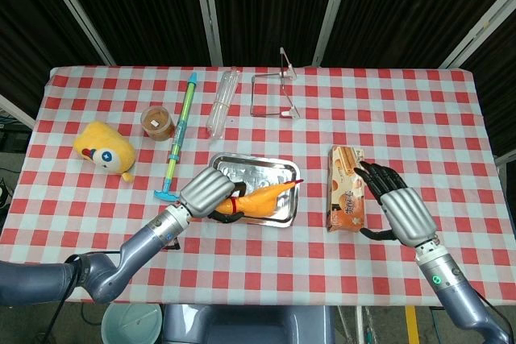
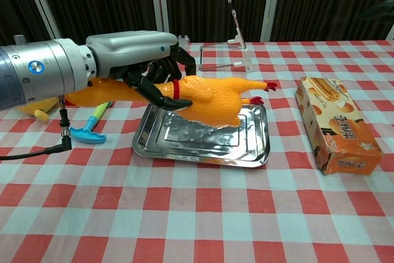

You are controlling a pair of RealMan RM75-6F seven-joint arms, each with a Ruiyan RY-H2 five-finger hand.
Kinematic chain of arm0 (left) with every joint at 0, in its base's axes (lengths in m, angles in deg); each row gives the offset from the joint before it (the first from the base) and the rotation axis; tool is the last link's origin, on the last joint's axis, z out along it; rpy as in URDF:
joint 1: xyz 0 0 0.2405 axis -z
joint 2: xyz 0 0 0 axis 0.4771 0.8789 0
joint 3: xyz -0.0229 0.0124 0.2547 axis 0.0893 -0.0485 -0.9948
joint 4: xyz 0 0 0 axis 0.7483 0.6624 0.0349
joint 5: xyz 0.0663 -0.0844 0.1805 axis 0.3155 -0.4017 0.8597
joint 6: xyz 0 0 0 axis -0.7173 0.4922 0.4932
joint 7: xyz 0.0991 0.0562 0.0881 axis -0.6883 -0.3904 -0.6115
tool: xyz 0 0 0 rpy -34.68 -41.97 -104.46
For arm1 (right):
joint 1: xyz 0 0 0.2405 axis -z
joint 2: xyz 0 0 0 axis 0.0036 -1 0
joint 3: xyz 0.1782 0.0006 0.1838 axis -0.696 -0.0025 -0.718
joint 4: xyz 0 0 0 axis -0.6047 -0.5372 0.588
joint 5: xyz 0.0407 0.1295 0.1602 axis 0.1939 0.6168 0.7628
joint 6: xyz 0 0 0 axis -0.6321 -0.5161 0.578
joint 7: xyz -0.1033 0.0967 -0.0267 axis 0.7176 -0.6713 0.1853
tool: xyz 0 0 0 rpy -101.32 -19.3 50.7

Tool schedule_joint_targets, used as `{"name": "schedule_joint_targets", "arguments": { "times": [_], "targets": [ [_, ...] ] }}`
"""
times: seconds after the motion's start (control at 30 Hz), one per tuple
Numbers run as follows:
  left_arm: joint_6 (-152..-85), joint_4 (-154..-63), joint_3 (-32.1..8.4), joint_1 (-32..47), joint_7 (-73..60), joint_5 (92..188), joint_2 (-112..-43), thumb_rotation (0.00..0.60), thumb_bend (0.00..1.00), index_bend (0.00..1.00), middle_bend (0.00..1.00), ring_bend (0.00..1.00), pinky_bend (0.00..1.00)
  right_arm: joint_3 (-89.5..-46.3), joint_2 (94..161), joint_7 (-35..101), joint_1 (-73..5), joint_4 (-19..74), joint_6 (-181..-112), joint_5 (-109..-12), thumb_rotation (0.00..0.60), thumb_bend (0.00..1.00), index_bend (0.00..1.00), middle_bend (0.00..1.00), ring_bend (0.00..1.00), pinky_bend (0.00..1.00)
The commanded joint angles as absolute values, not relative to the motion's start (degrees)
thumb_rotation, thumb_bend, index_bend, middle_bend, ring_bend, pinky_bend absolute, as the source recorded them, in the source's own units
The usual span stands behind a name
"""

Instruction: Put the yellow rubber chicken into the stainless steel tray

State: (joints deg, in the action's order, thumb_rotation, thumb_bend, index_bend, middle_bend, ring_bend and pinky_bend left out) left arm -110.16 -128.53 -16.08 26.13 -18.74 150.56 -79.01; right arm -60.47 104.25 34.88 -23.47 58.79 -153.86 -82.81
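Chest view: the left hand (image 2: 144, 66) grips the rubber chicken (image 2: 203, 95) around its neck, holding it level just above the steel tray (image 2: 161, 141) for lowering in, while the right hand (image 1: 399, 209), almost out of view at the top right, hangs with fingers apart, holding nothing.

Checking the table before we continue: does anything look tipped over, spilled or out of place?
The clear plastic bottle lies on its side behind the stainless steel tray. The biscuit box lies flat. Nothing looks spilled or damaged.
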Motion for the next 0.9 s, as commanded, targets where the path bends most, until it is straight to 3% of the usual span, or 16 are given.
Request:
{"name": "schedule_joint_targets", "arguments": {
  "times": [0.03, 0.3, 0.5, 0.6, 0.73, 0.9],
  "targets": [
    [-110.89, -124.26, -15.71, 25.11, -18.38, 150.38, -81.14, 0.6, 0.57, 0.57, 0.68, 0.63, 0.61, -61.09, 103.81, 33.84, -22.83, 58.38, -154.78, -82.51, 0.6, 0.05, 0.0, 0.0, 0.0, 0.09],
    [-110.04, -114.47, -12.83, 25.84, -18.43, 148.58, -88.19, 0.6, 0.53, 0.57, 0.68, 0.63, 0.61, -61.56, 104.29, 31.52, -22.29, 56.97, -154.88, -82.6, 0.6, 0.05, 0.0, 0.0, 0.0, 0.09],
    [-108.45, -110.4, -10.77, 27.46, -18.65, 148.46, -91.57, 0.6, 0.43, 0.55, 0.64, 0.58, 0.57, -61.82, 104.5, 29.72, -21.64, 56.27, -155.9, -83.62, 0.6, 0.05, 0.0, 0.0, 0.0, 0.09],
    [-108.27, -108.77, -10.52, 28.12, -20.21, 149.04, -92.79, 0.6, 0.34, 0.49, 0.55, 0.47, 0.46, -61.91, 104.35, 29.24, -21.26, 56.13, -156.15, -83.55, 0.6, 0.05, 0.0, 0.0, 0.0, 0.09],
    [-107.61, -108.34, -10.57, 28.39, -21.33, 149.26, -93.44, 0.6, 0.27, 0.36, 0.43, 0.36, 0.4, -61.91, 104.31, 28.76, -20.67, 55.94, -156.81, -83.92, 0.6, 0.05, 0.0, 0.0, 0.0, 0.09],
    [-106.02, -109.45, -11.49, 27.96, -23.13, 148.76, -92.42, 0.6, 0.12, 0.11, 0.14, 0.08, 0.13, -62.0, 103.77, 28.04, -19.88, 55.89, -157.71, -84.3, 0.6, 0.05, 0.0, 0.0, 0.0, 0.09]
  ]
}}
